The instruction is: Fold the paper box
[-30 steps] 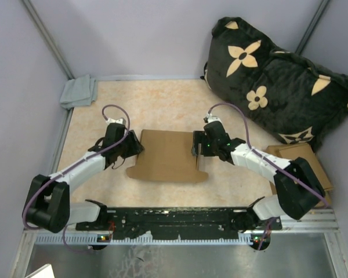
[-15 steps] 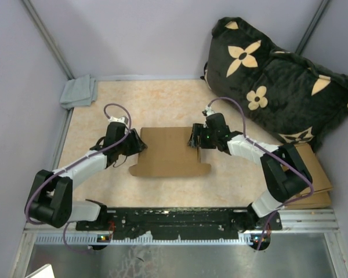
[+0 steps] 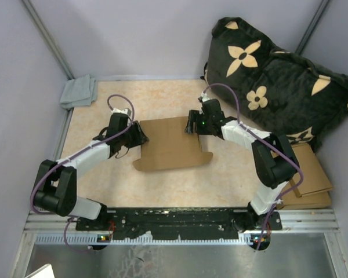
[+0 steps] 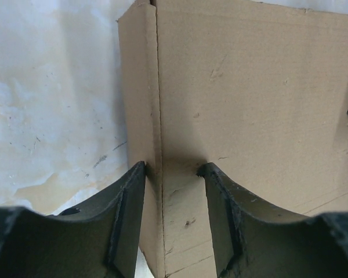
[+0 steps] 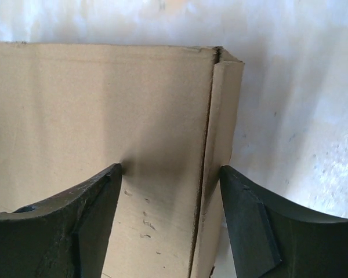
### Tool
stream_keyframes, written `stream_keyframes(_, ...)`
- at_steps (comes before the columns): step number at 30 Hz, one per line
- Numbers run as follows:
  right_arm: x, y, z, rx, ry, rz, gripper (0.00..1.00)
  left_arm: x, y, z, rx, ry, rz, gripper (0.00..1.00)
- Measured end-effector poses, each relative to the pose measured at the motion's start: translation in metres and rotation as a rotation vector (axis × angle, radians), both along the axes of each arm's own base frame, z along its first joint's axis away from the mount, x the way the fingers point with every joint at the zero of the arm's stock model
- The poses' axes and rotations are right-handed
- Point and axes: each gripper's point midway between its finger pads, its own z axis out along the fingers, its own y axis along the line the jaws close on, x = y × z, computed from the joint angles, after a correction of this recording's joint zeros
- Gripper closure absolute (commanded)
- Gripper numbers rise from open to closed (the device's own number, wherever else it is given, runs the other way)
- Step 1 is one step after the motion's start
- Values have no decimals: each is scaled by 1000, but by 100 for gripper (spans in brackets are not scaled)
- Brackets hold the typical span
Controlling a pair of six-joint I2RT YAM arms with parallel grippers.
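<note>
The paper box [image 3: 169,146] is a flat brown cardboard sheet lying mid-table, with its right end turned slightly away from the bases. My left gripper [image 3: 140,139] is at its left edge. In the left wrist view its jaws [image 4: 173,194] stand parted astride the crease of the narrow raised side flap [image 4: 138,87], one finger outside it and one on the main panel [image 4: 255,92]. My right gripper [image 3: 191,124] is at the box's right edge. Its jaws [image 5: 171,194] are parted wider, astride the right side flap [image 5: 223,116].
A black pillow with tan flowers [image 3: 272,75] fills the back right corner. A grey cloth [image 3: 79,91] lies at the back left. Flat cardboard sheets [image 3: 306,174] are stacked at the right edge. Grey walls enclose the table.
The box has slid away from the bases and turned a little, its right end going farther back. Both grippers moved with it, staying at its two side edges.
</note>
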Motion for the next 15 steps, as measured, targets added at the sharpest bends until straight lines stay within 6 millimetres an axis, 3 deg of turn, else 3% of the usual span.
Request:
stream_keyframes(5,22,4,24,-17,-50,-6,17,7,2,9,17,-16,15,46)
stream_keyframes(9,35,-7,41,-59,-108,-65,15,14,11,20,52,-42,61,45)
stream_keyframes(11,32,-19,49,-79,-126,-120,13,14,20,26,80,-59,101,56)
stream_keyframes(12,27,-26,54,-77,-133,-147,3,13,23,29,88,-66,113,71)
stream_keyframes(13,20,-32,62,-65,-143,-171,1,12,26,33,94,-76,127,77)
stream_keyframes(15,3,-42,77,-26,-170,-191,1,11,30,44,95,-100,146,77)
